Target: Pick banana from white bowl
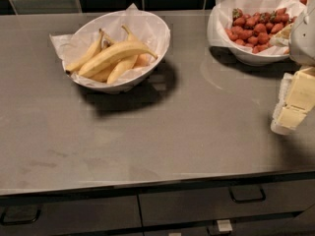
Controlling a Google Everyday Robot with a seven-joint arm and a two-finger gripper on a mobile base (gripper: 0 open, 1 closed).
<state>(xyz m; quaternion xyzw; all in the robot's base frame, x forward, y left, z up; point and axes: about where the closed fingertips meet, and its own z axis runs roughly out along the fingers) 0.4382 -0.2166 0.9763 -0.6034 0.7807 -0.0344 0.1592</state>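
The white bowl (152, 28) is a wide oval bowl lined with crinkled white paper, at the back left of the grey counter. It holds several yellow bananas. The banana (87, 55), duller and curved with a thin dark stem tip, lies along the bowl's left side, beside the longest bright-yellow banana (115, 54). My gripper (294, 104) is at the right edge of the view, well above the counter. It is far to the right of the bowl and holds nothing that I can see.
A second white bowl (256, 58) with red strawberries stands at the back right, just behind my gripper. Dark tiles form the wall behind. The counter's front edge (147, 181) has drawers below it.
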